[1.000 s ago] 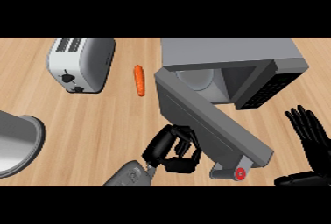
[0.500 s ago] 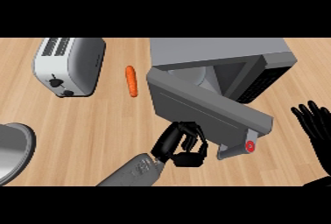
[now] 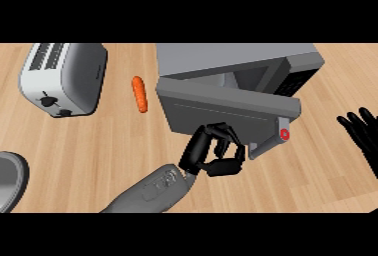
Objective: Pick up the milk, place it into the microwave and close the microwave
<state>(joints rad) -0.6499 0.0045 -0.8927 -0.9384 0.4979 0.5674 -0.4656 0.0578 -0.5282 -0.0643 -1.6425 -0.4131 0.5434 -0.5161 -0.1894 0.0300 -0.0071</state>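
Closing the microwave (image 3: 236,65) looks like the step in hand: the left robot hand (image 3: 214,152) sits against the outer face of the door (image 3: 221,107), fingers curled and holding nothing that can be seen. The door is swung most of the way toward the body but a gap remains at its right end, where the dark inside shows. The milk cannot be seen anywhere; I judge it is already inside the microwave, hidden by the door, though the view does not prove that. If so, picking up and placing are done and only the last part of the push is left.

The right robot hand (image 3: 362,135) rests at the right edge, fingers straight and spread, well apart from the door. On the wooden surface (image 3: 96,150) a toaster (image 3: 66,80) lies at the upper left, a carrot (image 3: 139,93) between it and the microwave, and a grey round rim (image 3: 7,180) at the left edge. None of them stands in the door's path.
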